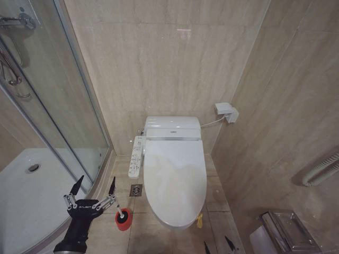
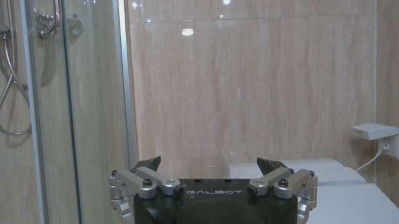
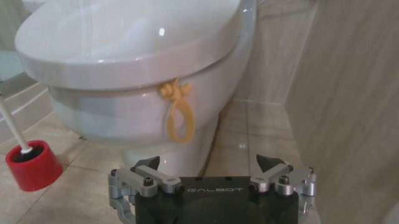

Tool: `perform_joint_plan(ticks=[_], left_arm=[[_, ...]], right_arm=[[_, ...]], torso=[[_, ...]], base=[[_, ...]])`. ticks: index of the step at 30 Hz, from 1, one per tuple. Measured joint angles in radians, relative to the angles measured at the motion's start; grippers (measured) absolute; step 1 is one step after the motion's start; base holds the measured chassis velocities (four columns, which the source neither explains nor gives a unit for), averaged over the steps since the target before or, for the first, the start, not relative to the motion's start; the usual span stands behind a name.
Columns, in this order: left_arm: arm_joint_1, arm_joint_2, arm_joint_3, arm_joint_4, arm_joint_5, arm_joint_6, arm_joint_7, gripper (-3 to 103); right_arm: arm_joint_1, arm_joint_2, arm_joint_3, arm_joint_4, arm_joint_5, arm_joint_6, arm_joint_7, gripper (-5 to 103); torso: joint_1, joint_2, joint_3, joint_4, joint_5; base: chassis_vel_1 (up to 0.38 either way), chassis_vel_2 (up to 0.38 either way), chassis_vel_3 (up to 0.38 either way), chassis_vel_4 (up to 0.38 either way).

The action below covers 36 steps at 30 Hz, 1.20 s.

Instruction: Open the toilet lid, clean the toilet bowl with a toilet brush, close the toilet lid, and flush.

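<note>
Left tool, fingers spread and empty, hovers just beside the toilet brush in its red cup. Right tool, released, faces the yellow loop under the closed toilet lid, placed for lifting.

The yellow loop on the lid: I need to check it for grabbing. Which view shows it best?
The right wrist view: the yellow loop hangs close and whole from the front edge of the toilet lid. The head view shows it as a small yellow bit by the lid's rim. The left wrist view faces the wall.

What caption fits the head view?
Closed toilet lid; open left gripper raised beside the toilet brush.
</note>
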Motion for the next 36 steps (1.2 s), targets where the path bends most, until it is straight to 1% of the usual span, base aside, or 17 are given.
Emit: perform_joint_plan(ticks=[10,20,34,35,36], left_arm=[[0.0,0.0,0.0,0.0,0.0,0.0,0.0,100],[0.0,0.0,0.0,0.0,0.0,0.0,0.0,100],[0.0,0.0,0.0,0.0,0.0,0.0,0.0,100],[0.0,0.0,0.0,0.0,0.0,0.0,0.0,100],[0.0,0.0,0.0,0.0,0.0,0.0,0.0,100]], right_arm=[[0.168,0.017,-0.041,-0.117,-0.009,-0.008,-0.005,100],[0.217,0.006,-0.043,-0.159,-0.009,-0.01,-0.004,100],[0.245,0.015,-0.047,-0.186,-0.012,-0.009,-0.008,100],[0.246,0.017,-0.048,-0.188,-0.013,-0.007,-0.01,94],[0.246,0.019,-0.049,-0.19,-0.015,-0.005,-0.014,94]], torso=[[0.0,0.0,0.0,0.0002,0.0001],[0.0,0.0,0.0,0.0,0.0001],[0.0,0.0,0.0,0.0001,0.0001],[0.0,0.0,0.0,0.0,0.0001],[0.0,0.0,0.0,0.0001,0.0001]], base=[[0.0,0.0,0.0,0.0],[0.0,0.0,0.0,0.0],[0.0,0.0,0.0,0.0],[0.0,0.0,0.0,0.0],[0.0,0.0,0.0,0.0]])
